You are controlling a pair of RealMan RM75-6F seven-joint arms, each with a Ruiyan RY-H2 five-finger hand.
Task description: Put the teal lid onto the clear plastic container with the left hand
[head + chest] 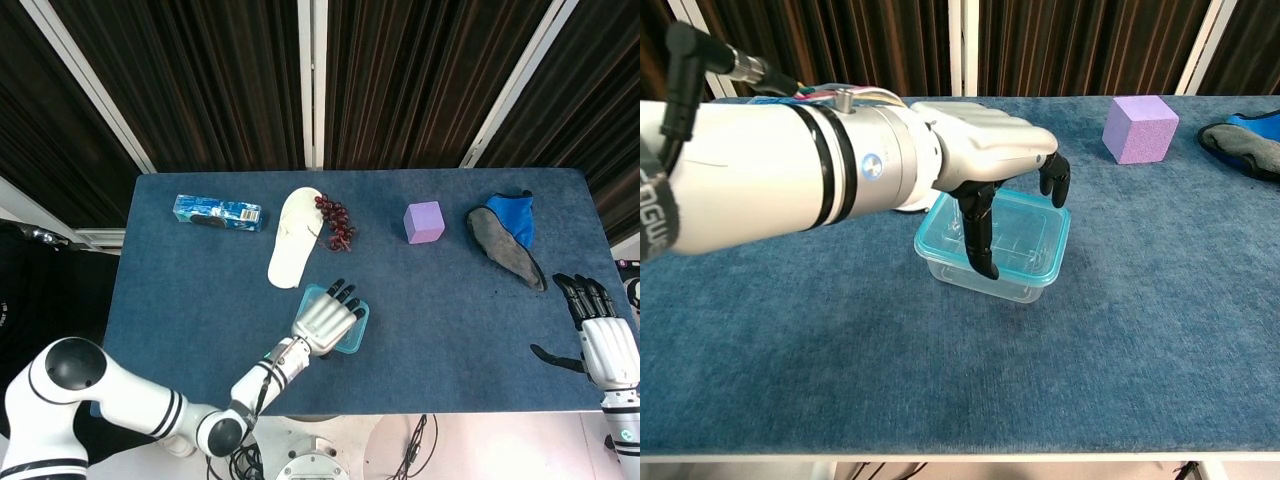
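The lid (1012,238) already lies on the container (990,275), near the front middle of the surface (200,300), with the left hand (990,165) spread above it, fingers (983,240) hanging down and holding nothing. One finger seems to reach the lid's near edge, though real contact cannot be settled from here.

The step in hand looks like seating the lid. To do it well, press straight down with flat fingers along the rim, working round the corners in turn (a push at one corner alone could tip the far side up), and keep the force vertical so the light container does not slide on the cloth.

The head view hides most of the lid under the hand (323,320), so whether every edge is snapped home cannot be told; the far rim is partly screened in the chest view too. The right hand (600,340) is at the frame edge, off the surface, fingers spread and holding nothing, its arm cut off.
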